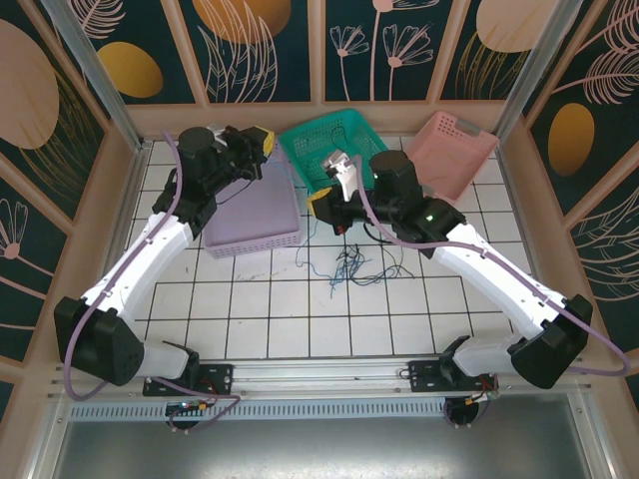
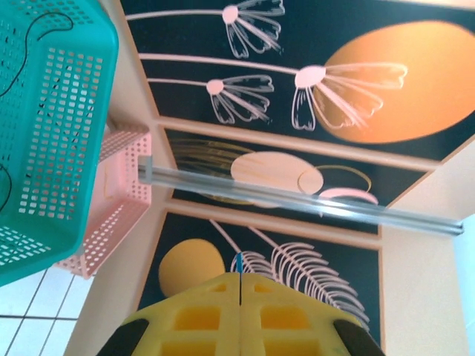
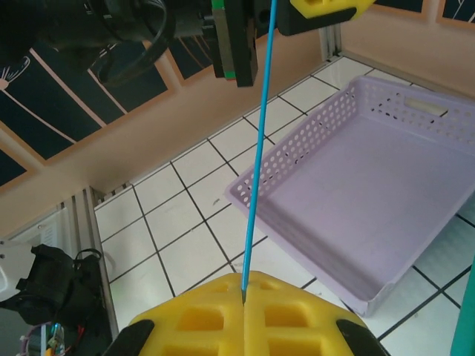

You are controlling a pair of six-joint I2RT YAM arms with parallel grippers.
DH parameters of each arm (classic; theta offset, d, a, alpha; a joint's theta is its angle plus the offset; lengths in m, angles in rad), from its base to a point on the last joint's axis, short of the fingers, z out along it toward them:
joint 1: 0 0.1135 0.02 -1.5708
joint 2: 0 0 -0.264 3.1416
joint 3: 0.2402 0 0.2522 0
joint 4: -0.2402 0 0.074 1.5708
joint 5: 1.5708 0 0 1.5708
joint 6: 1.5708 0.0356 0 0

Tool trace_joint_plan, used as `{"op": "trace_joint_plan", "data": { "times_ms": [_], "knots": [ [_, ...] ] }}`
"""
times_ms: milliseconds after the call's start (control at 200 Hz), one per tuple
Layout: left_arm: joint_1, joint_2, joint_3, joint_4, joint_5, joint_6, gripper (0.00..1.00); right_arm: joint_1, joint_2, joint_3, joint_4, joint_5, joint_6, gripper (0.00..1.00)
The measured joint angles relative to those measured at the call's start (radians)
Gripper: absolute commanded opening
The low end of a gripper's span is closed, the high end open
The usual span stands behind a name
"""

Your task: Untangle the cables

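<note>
**Blue cable pulled taut between two clenched grippers**

The blue cable (image 3: 256,148) is a thin, smooth wire. In the right wrist view it runs as a dead-straight line from the seam of the right gripper (image 3: 243,293) up across the frame to the left arm's wrist at the top edge. The two ribbed yellow fingers of the right gripper are pressed together on it. The left wrist view shows the other end: a short sliver of the same blue cable (image 2: 238,261) stands out of the closed seam of the left gripper (image 2: 240,285), which is also clamped on it.

From above, this stretched length is only a faint light-blue line. That view shows the rest of the cables (image 1: 349,264): a small dark knot with loose blue and black squiggles trailing right and left. They lie on the white tiled table (image 1: 250,319) just near of the right gripper (image 1: 321,200).

The left gripper (image 1: 262,138) hangs over the far edge of the lavender basket (image 1: 255,215), a shallow rectangular plastic tray with perforated walls. To the right and farther back stand a green basket (image 1: 334,140) and a tilted pink basket (image 1: 454,150), both of mesh plastic. The left wrist view catches the green basket (image 2: 52,141) from the side, with a thin black line showing through its holes. I cannot tell whether that line is a wire.
</note>
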Motion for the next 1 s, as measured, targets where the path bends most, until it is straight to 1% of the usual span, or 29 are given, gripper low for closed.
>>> {"op": "trace_joint_plan", "data": {
  "times_ms": [70, 135, 200, 255, 305, 375, 435, 566, 666, 756, 841, 921, 1001],
  "knots": [
    [0.010, -0.002, -0.014, 0.065, -0.066, -0.030, 0.33, 0.004, -0.002, -0.001, -0.005, 0.007, 0.051, 0.00],
    [0.033, -0.003, -0.016, 0.140, -0.117, -0.054, 0.51, 0.005, -0.002, 0.000, 0.000, 0.015, 0.109, 0.00],
    [0.050, -0.014, -0.016, 0.189, -0.145, -0.056, 0.63, 0.005, 0.000, 0.006, 0.000, 0.033, 0.164, 0.00],
    [0.053, -0.031, -0.016, 0.204, -0.154, -0.025, 0.73, 0.005, 0.010, 0.035, -0.002, 0.053, 0.207, 0.00],
    [0.052, -0.052, -0.016, 0.195, -0.166, 0.010, 0.78, 0.005, 0.024, 0.072, 0.000, 0.071, 0.241, 0.00],
    [0.050, -0.096, -0.014, 0.144, -0.192, 0.095, 0.78, 0.000, 0.049, 0.138, 0.001, 0.093, 0.281, 0.00],
    [0.050, -0.138, -0.003, 0.080, -0.220, 0.181, 0.75, -0.006, 0.069, 0.189, -0.002, 0.107, 0.314, 0.00],
    [0.050, -0.222, 0.033, -0.032, -0.252, 0.378, 0.57, -0.043, 0.118, 0.289, -0.004, 0.134, 0.401, 0.00],
    [0.050, -0.271, 0.028, -0.061, -0.216, 0.500, 0.43, -0.073, 0.170, 0.374, -0.023, 0.157, 0.475, 0.00],
    [0.049, -0.312, -0.037, -0.056, -0.141, 0.584, 0.38, -0.093, 0.237, 0.489, -0.065, 0.182, 0.538, 0.00],
    [0.038, -0.322, -0.107, -0.052, -0.069, 0.650, 0.38, -0.105, 0.299, 0.600, -0.100, 0.197, 0.600, 0.00],
    [-0.005, -0.300, -0.139, -0.064, -0.034, 0.735, 0.45, -0.111, 0.348, 0.687, -0.129, 0.198, 0.661, 0.00],
    [-0.076, -0.267, -0.140, -0.076, -0.026, 0.824, 0.52, -0.117, 0.383, 0.747, -0.148, 0.193, 0.719, 0.00]
  ]
}}
